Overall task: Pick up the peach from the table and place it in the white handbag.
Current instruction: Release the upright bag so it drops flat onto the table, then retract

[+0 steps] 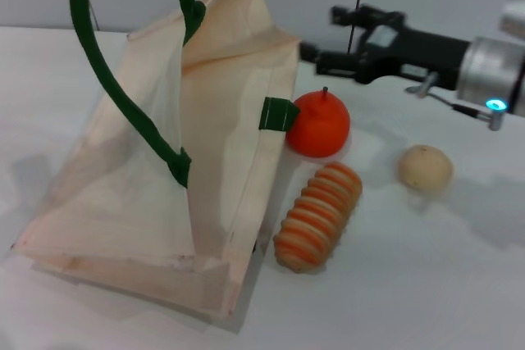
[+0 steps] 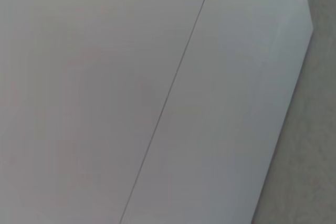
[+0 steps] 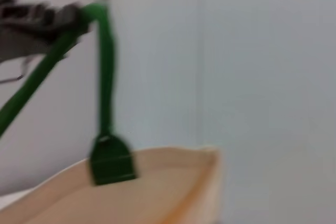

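The right gripper hovers open and empty behind the orange fruit, beside the white handbag. The left gripper holds the bag's green handle.

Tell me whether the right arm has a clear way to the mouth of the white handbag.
Probably yes. The right gripper hangs open just beside the raised top edge of the white handbag, nothing between them, and a green handle pulled upward holds the mouth open.

Black claw, silver wrist, blue light.
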Controlling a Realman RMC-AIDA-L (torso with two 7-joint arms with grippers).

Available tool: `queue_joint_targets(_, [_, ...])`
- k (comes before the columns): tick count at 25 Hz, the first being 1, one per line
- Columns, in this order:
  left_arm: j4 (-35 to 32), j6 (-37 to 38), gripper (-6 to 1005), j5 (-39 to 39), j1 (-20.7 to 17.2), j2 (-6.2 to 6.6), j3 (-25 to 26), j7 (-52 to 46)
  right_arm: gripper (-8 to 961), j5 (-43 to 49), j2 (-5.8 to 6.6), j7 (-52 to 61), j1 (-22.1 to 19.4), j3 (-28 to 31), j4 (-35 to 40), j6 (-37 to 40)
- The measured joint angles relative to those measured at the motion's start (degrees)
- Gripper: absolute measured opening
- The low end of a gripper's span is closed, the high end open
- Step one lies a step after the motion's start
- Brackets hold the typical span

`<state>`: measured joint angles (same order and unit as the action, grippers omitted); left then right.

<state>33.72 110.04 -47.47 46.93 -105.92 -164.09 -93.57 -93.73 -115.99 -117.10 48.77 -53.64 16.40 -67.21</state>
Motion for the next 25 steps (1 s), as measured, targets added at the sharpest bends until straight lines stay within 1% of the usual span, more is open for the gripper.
queue_joint_targets(2, [0.0, 0.0, 120, 0.0, -0.1, 0.01, 0.0, 0.0, 897, -2.1, 0.12, 0.0, -2.4, 0.0, 1.7, 0.2])
queue_joint_targets(5, [0.1, 0.0, 121, 0.1, -0.3, 0.02, 0.0, 0.0, 897, -3.9, 0.19, 0.0, -4.8, 1.4, 3.1, 2.8])
queue_joint_targets(7, [0.2, -0.6, 121, 0.7, -0.5, 0.03, 0.0, 0.0, 897, -5.0, 0.19, -0.4, -6.4, 3.8, 3.2, 4.6])
queue_joint_targets(9, [0.1, -1.3, 121, 1.3, -0.3, 0.02, 0.0, 0.0, 897, -7.1, 0.09, -2.8, -8.1, 7.1, 3.1, 4.8])
queue_joint_targets(12, [0.0, -1.6, 122, 1.7, -0.2, -0.01, 0.0, 0.0, 897, -13.6, -0.25, -9.8, -10.6, 10.7, 1.7, 4.4])
queue_joint_targets(19, [0.0, -2.1, 122, 1.7, -0.4, -0.17, 0.0, 0.0, 897, -28.4, -0.29, -24.3, -12.0, 11.2, -5.6, 3.9])
queue_joint_targets(25, [0.1, -2.3, 123, 1.7, -0.4, -0.3, 0.0, 0.2, 897, -28.9, -0.21, -24.5, -12.0, 11.2, -6.2, 3.7])
